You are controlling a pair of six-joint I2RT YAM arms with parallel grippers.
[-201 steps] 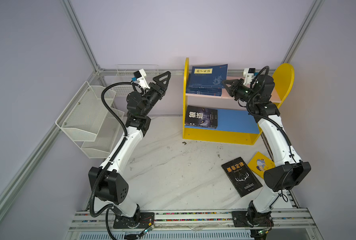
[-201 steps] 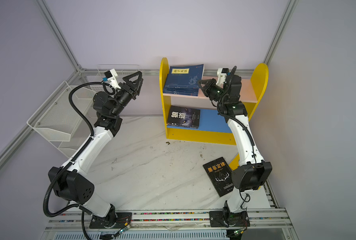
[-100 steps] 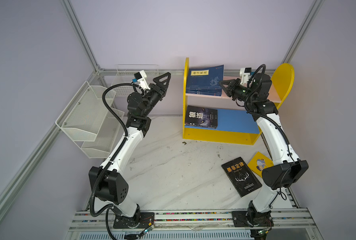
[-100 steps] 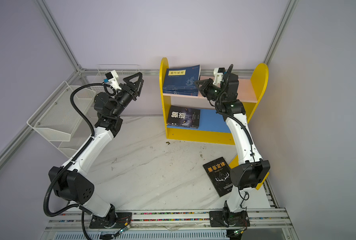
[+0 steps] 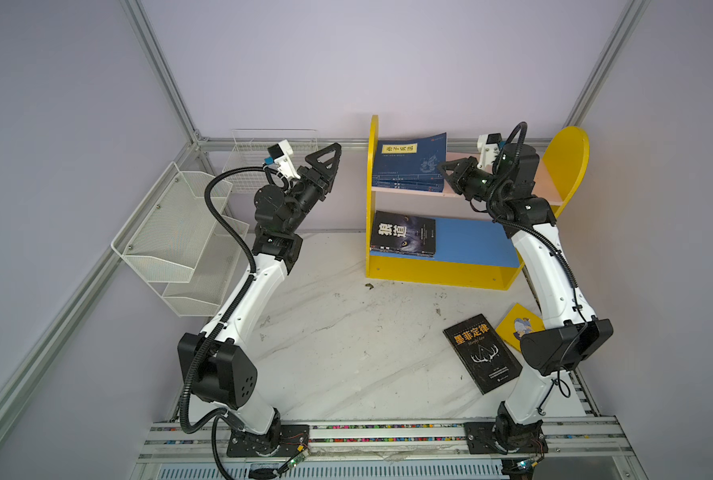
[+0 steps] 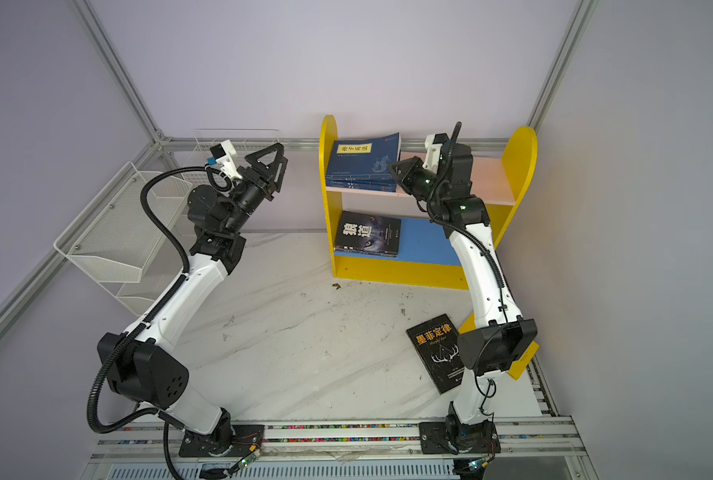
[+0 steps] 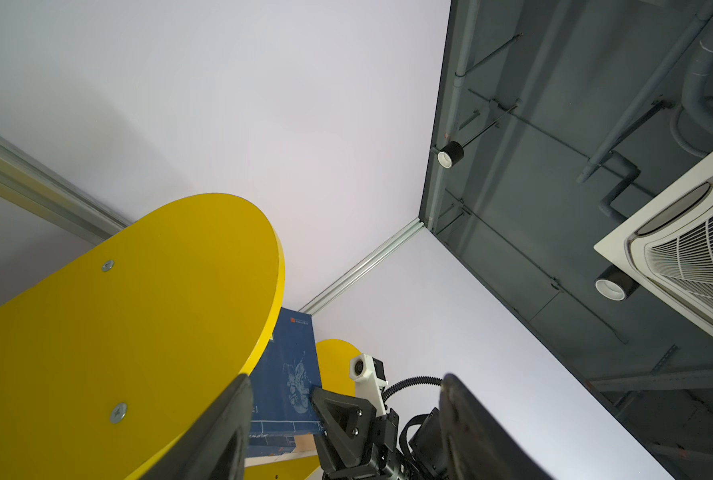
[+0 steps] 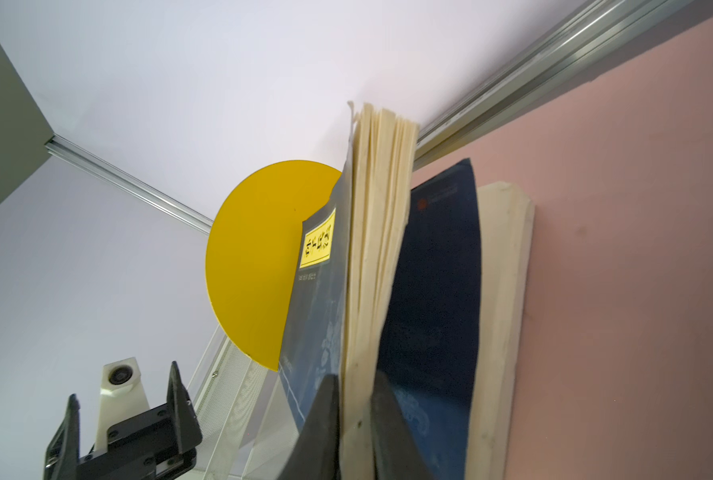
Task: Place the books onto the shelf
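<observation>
The shelf [image 5: 433, 274] stands at the back of the table [image 5: 346, 332]; on its pink upper board the navy book [image 5: 408, 162], labelled "孙子兵法", tilts up over a navy stack [image 5: 404, 187], long axis left-to-right, pages pinched by the right gripper [image 8: 354, 382]; the wolf-cover book [image 5: 402, 232], "狼道", lies flat below; the antler-cover book [image 5: 483, 353], "墨菲定律", lies askew on the table; the left gripper [image 5: 331, 156] gapes empty.

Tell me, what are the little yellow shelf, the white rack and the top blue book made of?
The shelf looks like painted wood or fibreboard, smooth and semi-matte: flat cut boards joined by visible screws. The rack seems white-coated metal: fine mesh walls on wire rims. The navy book is a paperback: cream paper pages fan out, and its thin cover bends.
</observation>
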